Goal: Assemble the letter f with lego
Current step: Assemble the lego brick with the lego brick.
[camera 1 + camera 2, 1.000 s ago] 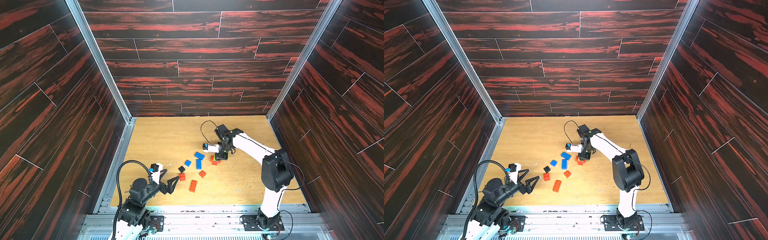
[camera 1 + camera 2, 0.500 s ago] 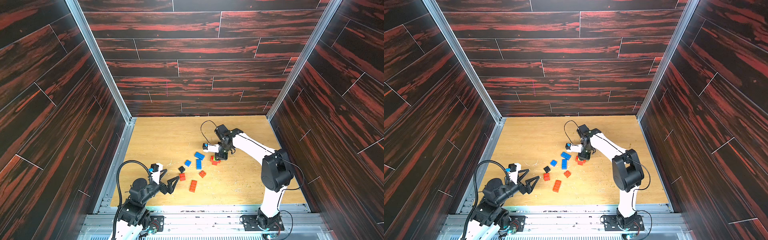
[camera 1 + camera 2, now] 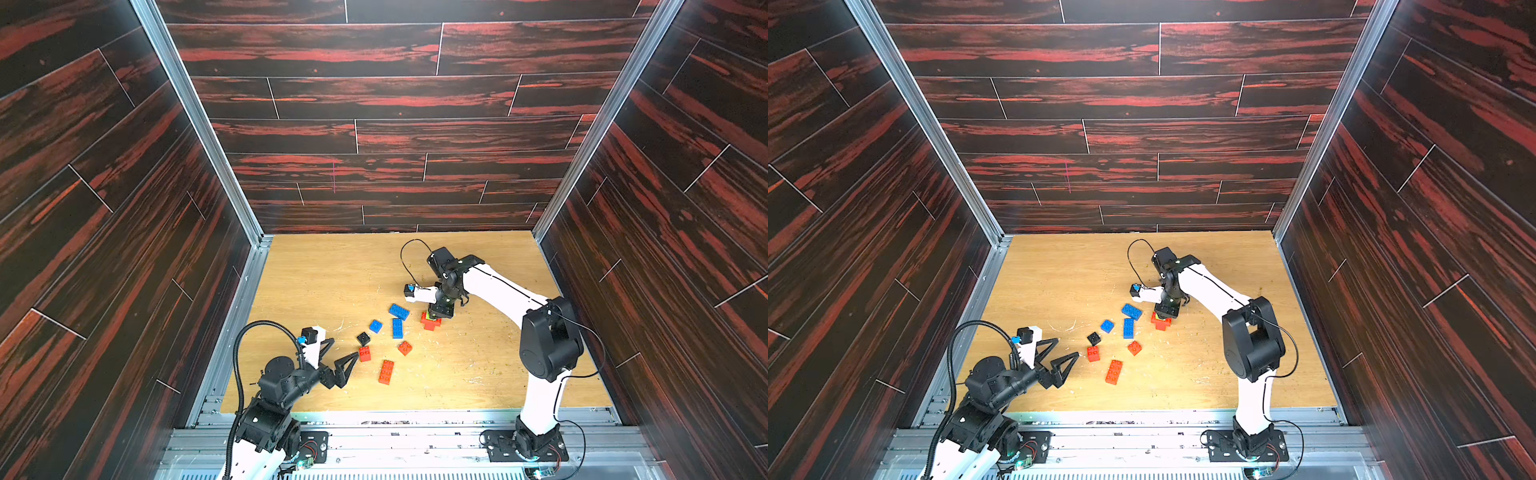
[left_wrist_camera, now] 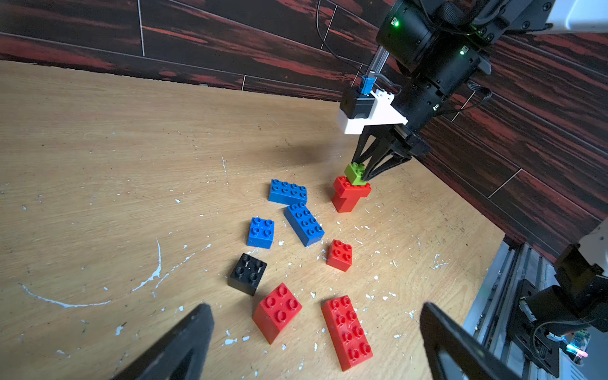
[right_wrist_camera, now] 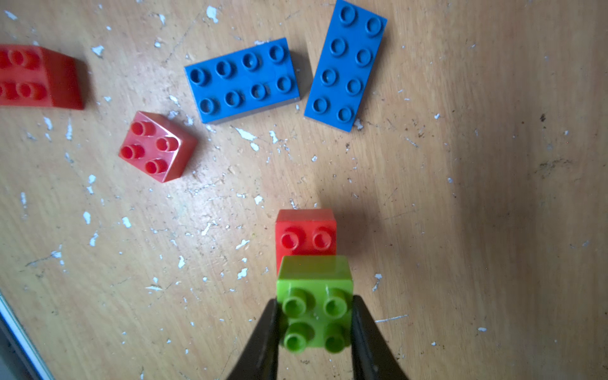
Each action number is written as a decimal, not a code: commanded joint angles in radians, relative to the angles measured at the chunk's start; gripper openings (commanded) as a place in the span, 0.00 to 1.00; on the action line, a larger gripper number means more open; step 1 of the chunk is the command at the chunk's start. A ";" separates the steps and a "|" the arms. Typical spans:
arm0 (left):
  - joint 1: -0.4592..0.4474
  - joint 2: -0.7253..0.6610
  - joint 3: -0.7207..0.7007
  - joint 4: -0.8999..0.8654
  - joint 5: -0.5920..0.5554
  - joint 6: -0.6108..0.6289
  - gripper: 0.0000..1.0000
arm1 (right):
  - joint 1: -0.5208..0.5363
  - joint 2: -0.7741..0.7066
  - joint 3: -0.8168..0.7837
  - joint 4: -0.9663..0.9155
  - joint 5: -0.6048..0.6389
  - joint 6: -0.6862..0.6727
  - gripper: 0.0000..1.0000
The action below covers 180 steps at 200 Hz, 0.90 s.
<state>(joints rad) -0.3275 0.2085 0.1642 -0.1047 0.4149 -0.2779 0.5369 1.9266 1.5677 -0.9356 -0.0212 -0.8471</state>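
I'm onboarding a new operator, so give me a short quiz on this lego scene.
1. True or false: the left tool holds a brick.
2. Which brick does the right tool grip? A blue, B lime green, C black.
3. How many blue bricks lie loose on the table?
Key: 1 false, it is open and empty; 2 B, the lime green brick on the red stack; 3 three.

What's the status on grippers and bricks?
Right gripper shut on lime green brick, atop red stack. Left gripper open, empty, near red square brick. Nothing blocking.
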 commanded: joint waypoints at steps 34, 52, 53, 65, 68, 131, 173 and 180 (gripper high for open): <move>-0.002 0.002 -0.003 0.005 0.000 0.008 1.00 | 0.009 0.037 0.004 -0.046 -0.007 0.009 0.26; -0.002 0.002 -0.003 0.005 -0.001 0.008 1.00 | 0.009 0.040 0.007 -0.055 -0.006 0.007 0.26; -0.002 0.002 -0.003 0.005 -0.001 0.008 1.00 | 0.010 0.040 0.007 -0.056 -0.006 0.006 0.26; -0.003 0.001 -0.003 0.004 -0.001 0.008 1.00 | 0.010 0.042 0.007 -0.061 -0.008 0.004 0.26; -0.002 0.002 -0.003 0.005 -0.001 0.008 1.00 | 0.009 0.041 0.007 -0.063 -0.008 0.003 0.26; -0.003 0.001 -0.003 0.005 -0.001 0.008 1.00 | 0.010 0.052 0.015 -0.081 0.000 -0.001 0.26; -0.002 0.001 -0.003 0.005 -0.004 0.006 1.00 | 0.012 0.057 0.022 -0.089 -0.002 -0.001 0.26; -0.003 0.002 -0.003 0.005 -0.004 0.006 1.00 | 0.013 0.058 0.022 -0.088 -0.002 -0.001 0.26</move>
<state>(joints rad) -0.3275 0.2089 0.1642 -0.1047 0.4149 -0.2779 0.5396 1.9423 1.5867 -0.9760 -0.0212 -0.8486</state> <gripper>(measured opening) 0.997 0.320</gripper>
